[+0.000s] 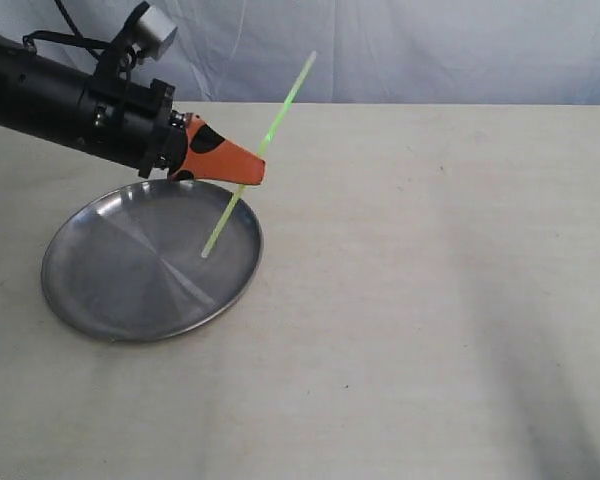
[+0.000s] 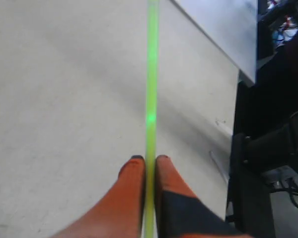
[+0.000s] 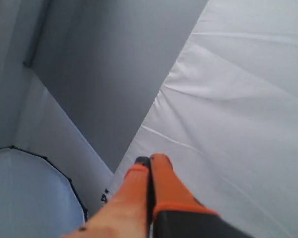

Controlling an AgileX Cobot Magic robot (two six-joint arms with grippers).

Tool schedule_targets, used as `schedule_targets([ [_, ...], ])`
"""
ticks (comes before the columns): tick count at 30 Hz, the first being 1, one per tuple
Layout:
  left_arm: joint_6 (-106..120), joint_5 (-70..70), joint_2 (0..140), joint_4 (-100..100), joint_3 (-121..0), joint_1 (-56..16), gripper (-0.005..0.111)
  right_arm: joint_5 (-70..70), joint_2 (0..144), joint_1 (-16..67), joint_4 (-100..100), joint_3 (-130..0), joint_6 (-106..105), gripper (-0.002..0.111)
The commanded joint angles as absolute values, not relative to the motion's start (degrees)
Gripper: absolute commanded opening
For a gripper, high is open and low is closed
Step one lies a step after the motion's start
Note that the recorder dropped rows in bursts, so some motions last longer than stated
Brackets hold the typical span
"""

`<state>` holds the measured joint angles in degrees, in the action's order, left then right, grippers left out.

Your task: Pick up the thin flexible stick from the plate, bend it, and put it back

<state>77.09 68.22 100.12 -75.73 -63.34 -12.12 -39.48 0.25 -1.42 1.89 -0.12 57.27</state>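
One thin yellow-green stick (image 1: 278, 115) stands tilted across the upper middle of the exterior view. It is straight along its whole length, with its pale top end against the blue backdrop (image 1: 450, 50) and its lower end over the right part of the plate (image 1: 100, 300). Whether that tip touches the steel or hangs just above it, I cannot tell. The left fingers (image 1: 225, 160), orange and reaching in from the upper left, are pinched narrow on the stick a little below its middle. The left wrist view shows the rod running between the two tips with no gap to spare. That mid-length hold probably serves the bend: both ends stay free, and the upper one is long enough for a second grip. No bend shows yet, so the task looks to be at the lifted stage. The right fingers (image 3: 164, 183) are pressed together on nothing, aimed at the backdrop and absent from the exterior view. The plate lies on the table (image 1: 430, 320) at the lower left, under the stick's lower end, handy for the return.
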Motion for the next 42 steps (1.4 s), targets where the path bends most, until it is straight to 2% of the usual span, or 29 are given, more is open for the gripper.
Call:
schedule_targets([
  [1, 80.1, 70.0, 98.1, -78.9, -61.0, -13.4, 0.000, -26.4, 0.0, -1.5, -8.6, 0.0, 81.2, -0.001],
  [5, 80.1, 70.0, 97.9, -79.0, -60.8, -16.7, 0.000, -22.8, 4.2, -1.5, -42.0, -4.6, 103.9, -0.001],
  [9, 80.2, 70.0, 97.9, -79.2, -60.8, -20.4, 0.000, -24.9, 15.2, -1.5, -65.1, -12.5, 118.0, 0.000],
  [10, 80.4, 70.0, 97.9, -79.2, -60.8, -21.2, 0.000, -26.9, 18.8, -1.5, -68.8, -14.4, 119.0, 0.003],
  [12, 81.5, 70.0, 97.9, -79.7, -60.8, -22.5, 0.000, -31.5, 25.4, -1.5, -72.4, -17.4, 119.0, 0.016],
  [16, 81.6, 70.0, 97.9, -81.6, -60.8, -23.5, 0.000, -37.1, 38.9, -1.5, -75.3, -22.6, 118.7, 0.061],
  [17, 81.6, 70.0, 97.9, -81.7, -60.8, -23.5, 0.000, -37.5, 42.1, -1.5, -75.3, -23.7, 117.8, 0.066],
  [27, 83.7, 70.0, 97.9, -83.1, -60.8, -23.5, 0.000, -48.8, 64.2, -1.5, -65.9, -29.9, 107.8, 0.067],
  [35, 84.9, 70.0, 97.9, -84.1, -60.8, -23.5, 0.000, -51.2, 68.8, -0.9, -63.9, -32.3, 105.7, 0.067],
  [42, 84.8, 70.0, 97.9, -84.2, -60.8, -23.5, 0.000, -43.5, 68.9, 6.2, -63.5, -34.7, 103.0, 0.067],
])
